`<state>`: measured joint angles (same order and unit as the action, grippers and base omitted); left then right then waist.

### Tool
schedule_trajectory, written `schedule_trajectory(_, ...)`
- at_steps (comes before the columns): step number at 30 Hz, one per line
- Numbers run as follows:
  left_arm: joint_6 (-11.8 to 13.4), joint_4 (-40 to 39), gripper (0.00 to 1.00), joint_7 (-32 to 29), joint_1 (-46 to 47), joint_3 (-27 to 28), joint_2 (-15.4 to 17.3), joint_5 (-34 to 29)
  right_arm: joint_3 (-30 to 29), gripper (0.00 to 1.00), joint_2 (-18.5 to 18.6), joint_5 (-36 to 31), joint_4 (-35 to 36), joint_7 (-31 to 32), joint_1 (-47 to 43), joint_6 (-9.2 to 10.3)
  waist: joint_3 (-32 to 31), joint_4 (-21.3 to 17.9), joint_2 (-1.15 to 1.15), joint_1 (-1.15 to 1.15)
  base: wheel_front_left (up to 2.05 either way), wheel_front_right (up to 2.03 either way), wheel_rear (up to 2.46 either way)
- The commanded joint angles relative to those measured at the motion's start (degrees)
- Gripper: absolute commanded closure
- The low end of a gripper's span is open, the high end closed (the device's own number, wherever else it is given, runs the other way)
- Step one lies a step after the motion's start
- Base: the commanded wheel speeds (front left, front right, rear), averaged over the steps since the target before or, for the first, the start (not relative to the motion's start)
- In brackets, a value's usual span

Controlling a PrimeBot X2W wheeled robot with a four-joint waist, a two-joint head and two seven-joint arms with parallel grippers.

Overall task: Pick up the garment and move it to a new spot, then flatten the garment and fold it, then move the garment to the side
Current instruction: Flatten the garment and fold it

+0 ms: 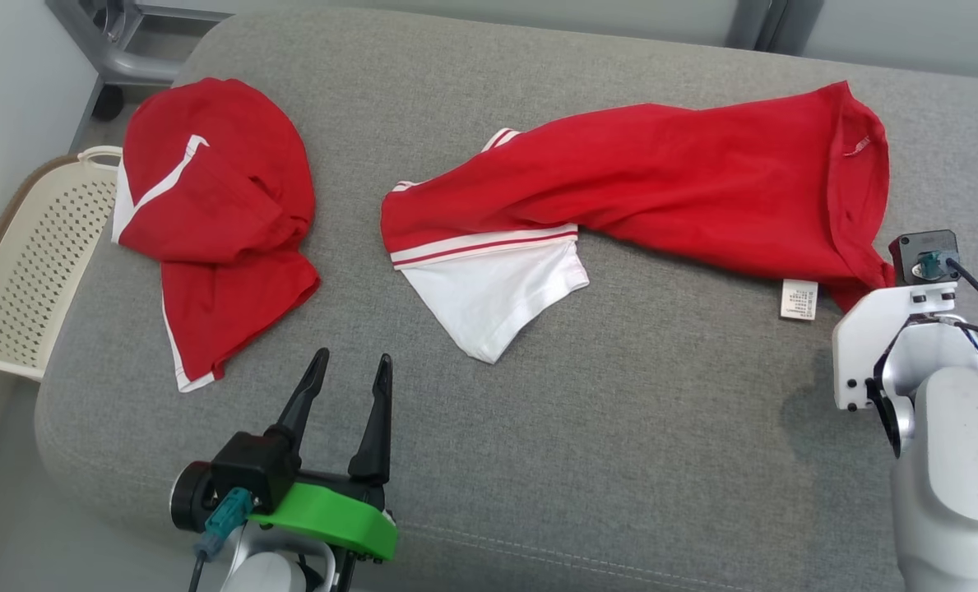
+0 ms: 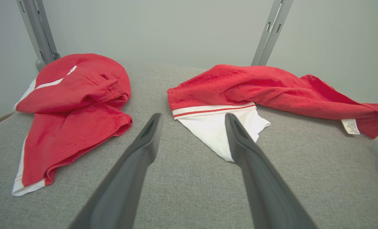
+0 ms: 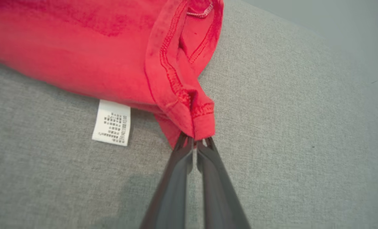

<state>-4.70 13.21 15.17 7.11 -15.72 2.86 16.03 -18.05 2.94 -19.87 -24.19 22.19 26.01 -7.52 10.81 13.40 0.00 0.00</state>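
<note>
The right tool (image 3: 195,142) pinches the hem corner of the long red-and-white cotton garment (image 1: 661,181), stretched across the grey upholstered cushion (image 1: 661,427). The left tool (image 1: 354,357) hovers spread near its white sleeve (image 1: 497,304).

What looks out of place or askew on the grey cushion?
The stretched red garment lies twisted, its care label outside, so it seems inside out. The right gripper pinches its hem corner. Nothing looks damaged.
</note>
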Motion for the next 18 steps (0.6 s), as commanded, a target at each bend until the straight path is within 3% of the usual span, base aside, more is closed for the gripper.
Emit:
schedule_trajectory(1,0.04,0.06,0.0,-0.03,-0.77,0.22,0.05,-0.56,1.7,1.0,1.17,1.42,2.27,3.57,-1.26,0.06,-0.73,-0.44,0.0,0.0,0.0,0.0,0.0)
schedule_trajectory(7,-0.36,0.39,0.0,-0.03,-1.43,0.16,0.07,-1.01,8.69,1.0,6.99,12.65,11.71,19.36,-5.75,0.07,-1.79,-0.54,0.0,0.0,0.0,0.0,0.0)
schedule_trajectory(13,-0.7,0.3,0.0,-0.03,-1.56,-0.07,0.33,-1.15,7.54,1.0,9.44,15.5,16.58,24.95,-8.28,0.07,-1.42,-0.14,0.0,0.0,0.0,0.0,0.0)
schedule_trajectory(15,-0.85,0.32,0.0,-0.03,-1.36,-0.19,0.44,-1.29,6.21,0.75,9.05,14.76,17.05,24.31,-8.24,0.07,-0.91,0.14,0.0,0.0,0.0,0.0,0.0)
schedule_trajectory(16,-0.77,0.32,0.0,-0.03,-1.18,-0.17,0.52,-1.33,4.63,0.0,8.8,13.61,17.14,23.3,-7.86,0.07,-0.64,0.24,0.0,0.0,0.0,0.0,0.0)
schedule_trajectory(18,-0.85,0.31,0.0,-0.03,-0.68,-0.26,0.61,-1.47,2.75,0.0,8.12,11.05,16.36,21.06,-7.26,0.08,-0.11,0.56,0.0,0.0,0.0,0.0,0.0)
